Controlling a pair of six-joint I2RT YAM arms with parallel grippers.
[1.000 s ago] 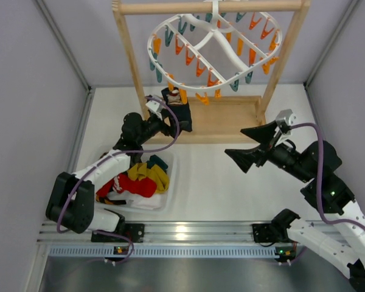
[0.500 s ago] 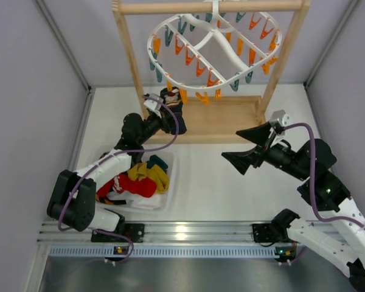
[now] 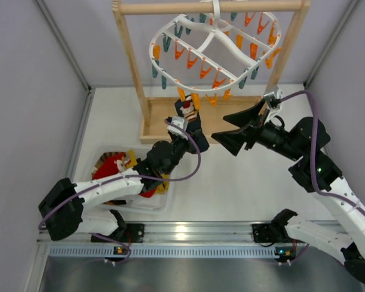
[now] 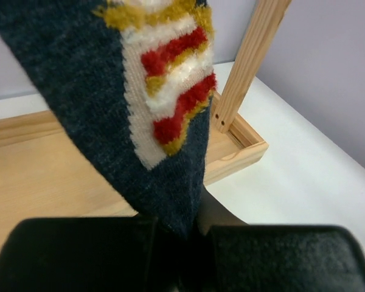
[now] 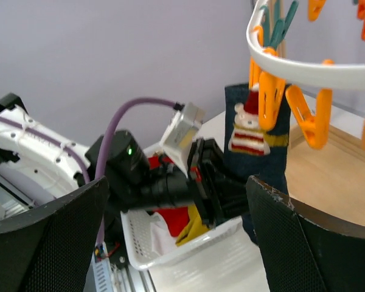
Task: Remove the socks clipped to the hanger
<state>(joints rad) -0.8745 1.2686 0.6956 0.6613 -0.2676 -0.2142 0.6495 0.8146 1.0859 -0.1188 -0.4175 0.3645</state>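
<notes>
- Your left gripper [image 4: 179,234], swung in from 9 o'clock, is now pinching the navy sock [image 4: 97,91], which is hanging from an orange clip [image 5: 269,91].
- Your right gripper [image 3: 229,131] is moving in from 3 o'clock, gaping wide; pulling looks next.

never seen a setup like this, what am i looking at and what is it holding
Two robot arms are bolted at the near edge of a table. One picture looks down from above; the other two come from wrist cameras. The left gripper is shut on a navy sock with a red, white and yellow pattern, which hangs from an orange clip on the white hanger. The hanger hangs on a wooden rack. The right gripper is open and empty. On the table sits a white basket with red and yellow socks.
</notes>
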